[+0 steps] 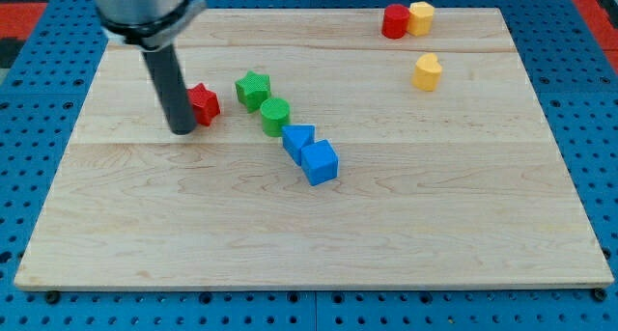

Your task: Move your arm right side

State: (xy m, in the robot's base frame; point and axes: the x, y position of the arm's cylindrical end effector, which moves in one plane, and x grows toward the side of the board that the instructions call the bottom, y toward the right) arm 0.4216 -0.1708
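Camera view shows the wooden worktop with the arm entering from the view's top left. It carries no grasping end effector, so nothing can be called released or clenched; the arm ends in a dark rod whose tip rests on the board. The tip stands at the view's left of the red star block, touching it or nearly so; the exact contact cannot be told. That placement suits the task: with the rod on the block's left, travel toward the view's right would likely carry the red star along.

To the view's right of it lie the green star block and the green cylinder block, then the blue triangular block and the blue cube, strung in a diagonal toward the view's bottom right, each close to its neighbour.

Well apart, near the view's top right, the red block touches the yellow block; another yellow block sits alone below them.
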